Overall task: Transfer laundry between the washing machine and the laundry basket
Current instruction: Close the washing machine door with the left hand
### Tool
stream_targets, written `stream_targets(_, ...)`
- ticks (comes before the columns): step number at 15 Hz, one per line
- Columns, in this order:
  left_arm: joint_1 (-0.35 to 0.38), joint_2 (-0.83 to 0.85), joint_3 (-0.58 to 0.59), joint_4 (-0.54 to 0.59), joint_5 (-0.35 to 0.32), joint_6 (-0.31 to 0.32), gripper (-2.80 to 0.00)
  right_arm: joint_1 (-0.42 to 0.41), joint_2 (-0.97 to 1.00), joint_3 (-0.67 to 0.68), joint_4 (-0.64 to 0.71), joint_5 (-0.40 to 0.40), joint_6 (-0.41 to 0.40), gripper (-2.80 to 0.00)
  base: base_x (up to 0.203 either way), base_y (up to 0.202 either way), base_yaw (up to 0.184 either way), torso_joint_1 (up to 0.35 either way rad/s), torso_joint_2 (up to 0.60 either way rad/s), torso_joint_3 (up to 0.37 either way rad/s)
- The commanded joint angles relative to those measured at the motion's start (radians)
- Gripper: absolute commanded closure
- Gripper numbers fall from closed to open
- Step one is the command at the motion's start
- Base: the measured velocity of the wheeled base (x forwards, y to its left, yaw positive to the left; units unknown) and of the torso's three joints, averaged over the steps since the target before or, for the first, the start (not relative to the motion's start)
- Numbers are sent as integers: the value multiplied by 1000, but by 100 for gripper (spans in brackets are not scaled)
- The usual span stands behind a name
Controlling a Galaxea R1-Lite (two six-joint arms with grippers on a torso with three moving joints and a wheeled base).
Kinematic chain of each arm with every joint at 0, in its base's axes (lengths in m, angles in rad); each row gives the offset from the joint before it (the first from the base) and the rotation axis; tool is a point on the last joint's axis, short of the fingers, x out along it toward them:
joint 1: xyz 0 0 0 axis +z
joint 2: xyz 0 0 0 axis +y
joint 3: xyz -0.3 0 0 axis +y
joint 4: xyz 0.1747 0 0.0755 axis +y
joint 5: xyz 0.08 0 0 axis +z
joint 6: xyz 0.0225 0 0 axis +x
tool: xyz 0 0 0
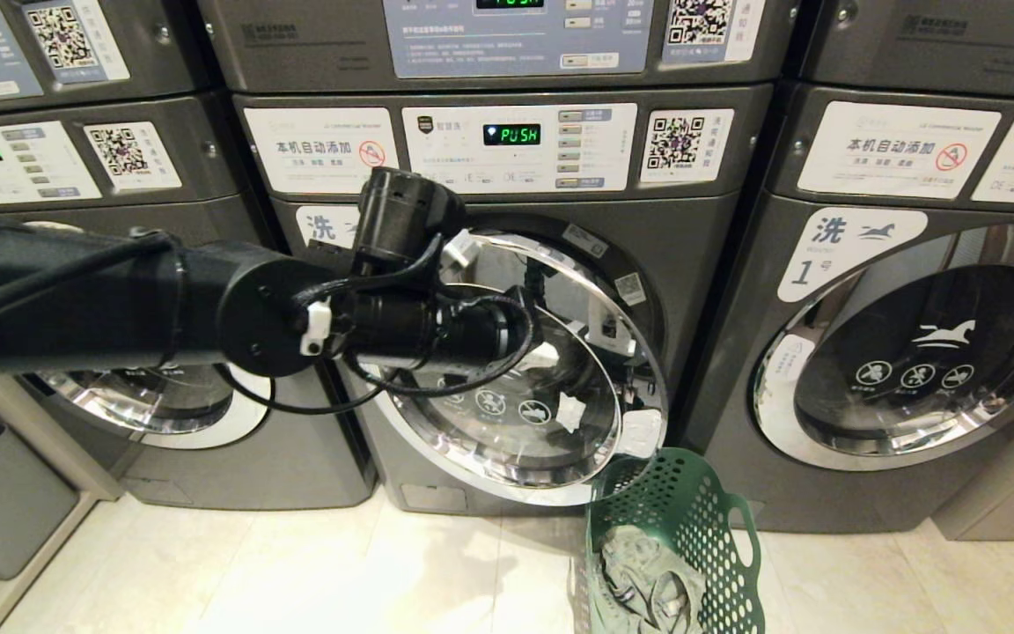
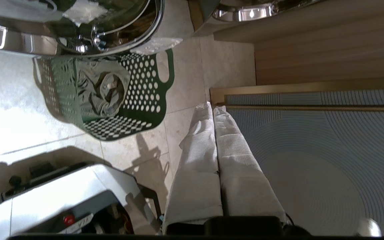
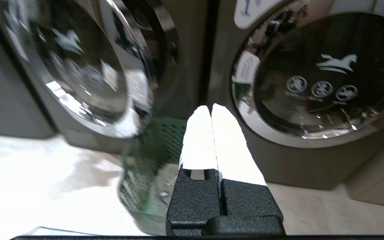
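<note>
The door [image 1: 516, 387] of the washing machine [image 1: 692, 291] in the middle stood partly open, swung out to the front. The left arm [image 1: 164, 299] was stretched across in front of that door, and its own gripper could not be made out there. In the left wrist view the left gripper [image 2: 212, 106] was seen with its two cloth-covered fingers [image 2: 198, 160] pressed together — nothing was held between them. The green laundry basket [image 1: 692, 528] was set on the pale tiled floor [image 1: 252, 572], just below the lower edge of the open door. The laundry [image 1: 652, 581] was lying inside the basket, bunched up in grey-green folds. The right gripper [image 3: 211, 107] was closed too, with nothing in it, and was pointed at the gap between the open machine and the machine marked 1 [image 1: 912, 352] — the basket looked blurred there, so how near it was could not be told.
</note>
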Motion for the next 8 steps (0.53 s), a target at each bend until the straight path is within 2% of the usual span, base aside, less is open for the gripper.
stream_targets(1,-6,155,-176,20,2,-4,0,4,400,-235,-1,47,96,0,0,0,0,0,0,0)
stream_targets(4,7,231,-369,133,5,-14,0,36,950,-557,5,165,193,0,0,0,0,0,0,0)
stream_targets(8,10,301,-385,145,46,-21,0,121,1430,-806,10,385,236,0,0,0,0,0,0,0)
